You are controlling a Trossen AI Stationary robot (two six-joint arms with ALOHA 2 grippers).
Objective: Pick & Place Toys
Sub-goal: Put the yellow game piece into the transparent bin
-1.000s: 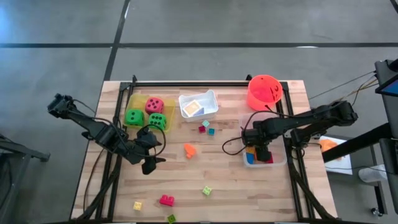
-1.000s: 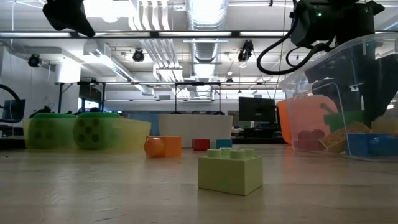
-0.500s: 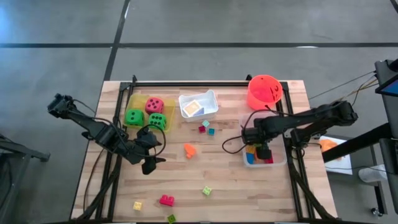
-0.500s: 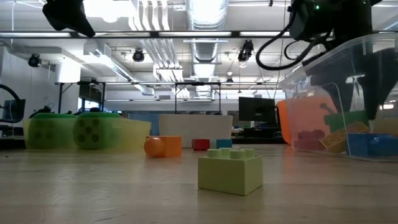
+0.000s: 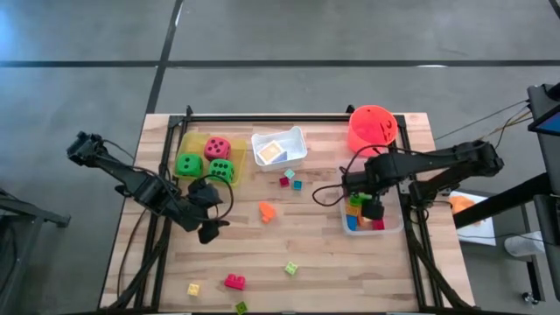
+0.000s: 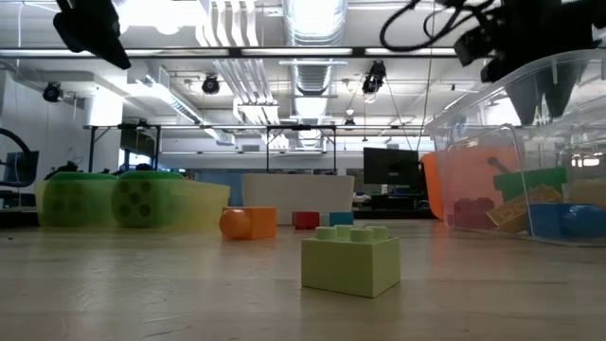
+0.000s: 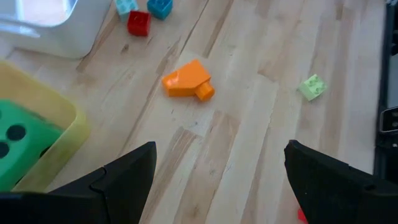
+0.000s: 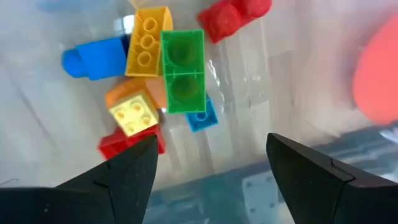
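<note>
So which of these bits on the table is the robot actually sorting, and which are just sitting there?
Part of the job:
- loose bricks, such as the orange brick and the lime brick
- bricks in the clear tray
- green dice and pink die
- card in the white tray

Just there:
- yellow tray
- orange-red bucket

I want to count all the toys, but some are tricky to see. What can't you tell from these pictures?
- High view: the bricks in the clear tray are partly covered by the right gripper.
- High view: the card in the white tray is too small to read.
- Low view: the green dice blur behind the yellow tray's wall.
- High view: the brick at the table's front edge is too small to tell its shape.
</note>
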